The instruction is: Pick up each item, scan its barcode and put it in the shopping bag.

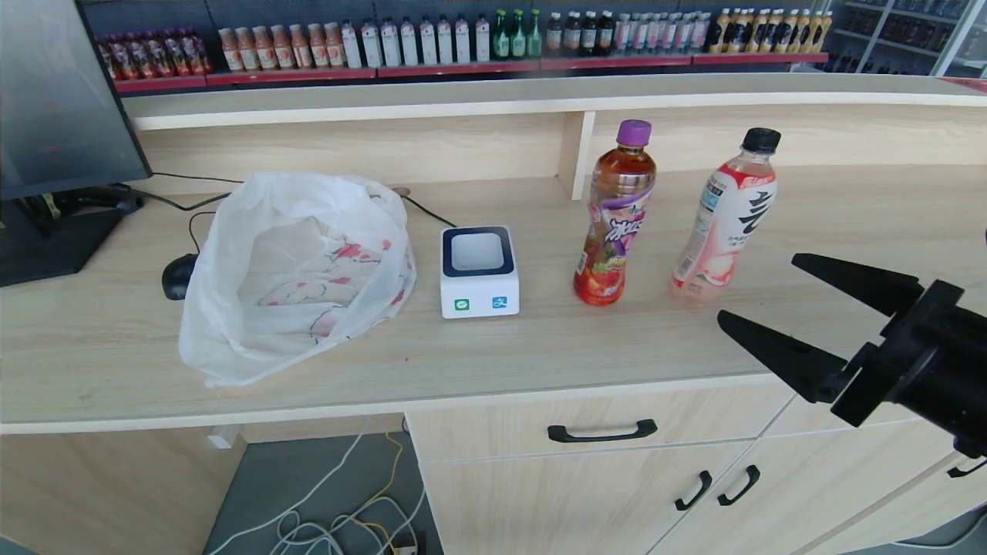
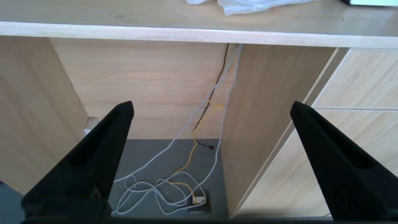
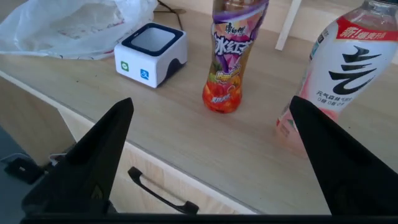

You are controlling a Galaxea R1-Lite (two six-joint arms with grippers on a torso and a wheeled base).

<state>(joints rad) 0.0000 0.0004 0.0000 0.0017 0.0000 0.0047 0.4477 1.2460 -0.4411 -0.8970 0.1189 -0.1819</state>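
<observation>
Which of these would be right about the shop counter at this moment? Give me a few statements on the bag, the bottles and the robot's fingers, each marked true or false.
1. The shopping bag lies open on the counter, left of the scanner. True.
2. The purple-capped bottle is inside the bag. False: it stands upright on the counter, right of the scanner.
3. The black-capped bottle stands right of the purple-capped one, not touching it. True.
4. The right gripper is shut on a bottle. False: its fingers are open and hold nothing, near the counter's front edge.
</observation>
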